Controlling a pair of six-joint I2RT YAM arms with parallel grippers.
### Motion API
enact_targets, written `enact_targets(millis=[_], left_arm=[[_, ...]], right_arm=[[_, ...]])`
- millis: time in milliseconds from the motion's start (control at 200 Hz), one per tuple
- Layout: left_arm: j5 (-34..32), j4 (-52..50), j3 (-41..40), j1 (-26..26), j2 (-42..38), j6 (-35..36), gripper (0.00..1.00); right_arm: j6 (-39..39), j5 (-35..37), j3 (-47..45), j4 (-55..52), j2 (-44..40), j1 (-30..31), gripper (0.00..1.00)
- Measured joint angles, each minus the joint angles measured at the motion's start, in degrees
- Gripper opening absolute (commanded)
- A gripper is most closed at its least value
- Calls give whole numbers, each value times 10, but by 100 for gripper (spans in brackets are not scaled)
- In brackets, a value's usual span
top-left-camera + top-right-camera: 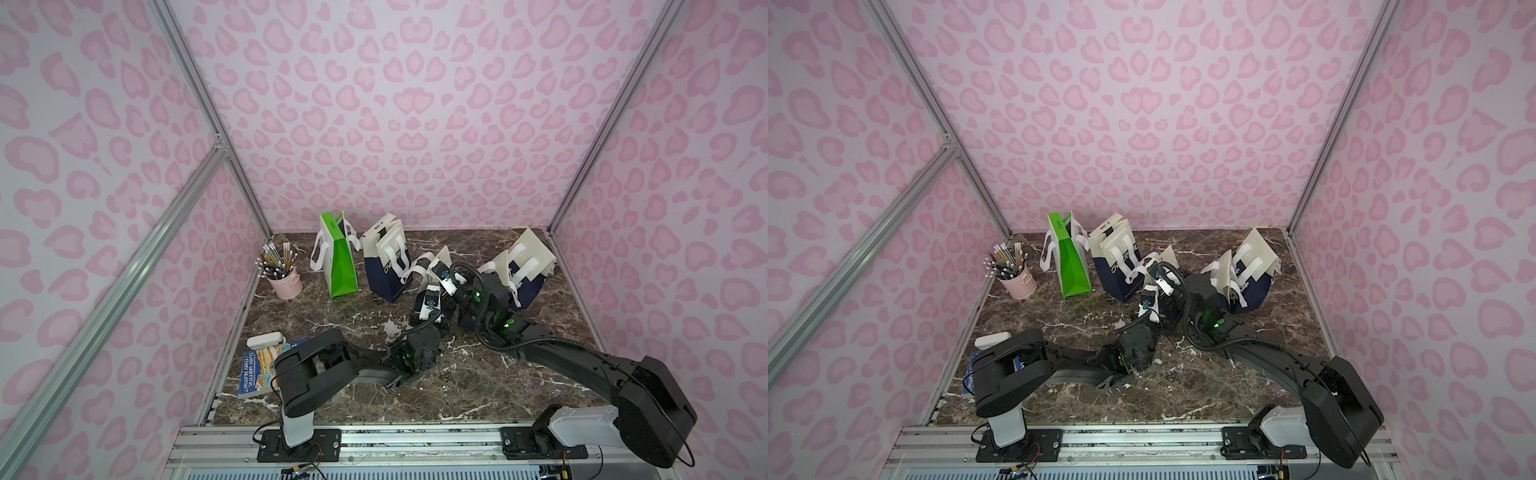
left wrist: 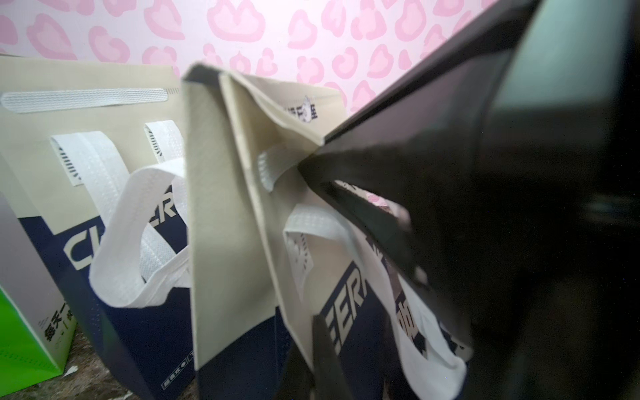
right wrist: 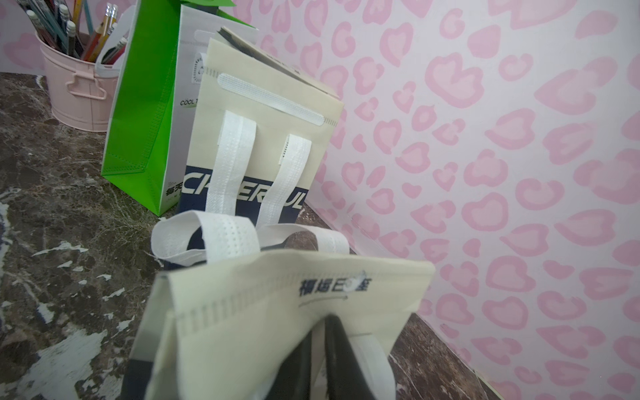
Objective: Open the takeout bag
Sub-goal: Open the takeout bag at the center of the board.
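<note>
Right wrist view: the right gripper (image 3: pixel 322 349) has its fingers pinched together on the cream top flap of the takeout bag (image 3: pixel 277 311), probably so that side can be drawn away.
Left gripper (image 2: pixel 311 356): fingers together, seemingly clamped on another cream panel to anchor it.
Bag position: upright mid-worktop (image 1: pixel 457 399), nearer the back edge, between a navy bag (image 1: pixel 386 266) and another bag (image 1: pixel 528 266) toward the right back corner.
Mouth: panels lie close and are not yet spread; the two holds suit a pull apart.
Handles (image 3: pixel 207 239): loose, ungripped.
</note>
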Motion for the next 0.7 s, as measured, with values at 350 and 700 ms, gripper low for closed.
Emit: enact_targets(millis=[350,700], left_arm=[[-1,2,-4,-1,-3,2,5],[-13,-9,-2,-1,1,-33,5]], right_arm=[[2,1,37,-6,-8,-3,0],[-19,19,79,-68,-42,-2,4]])
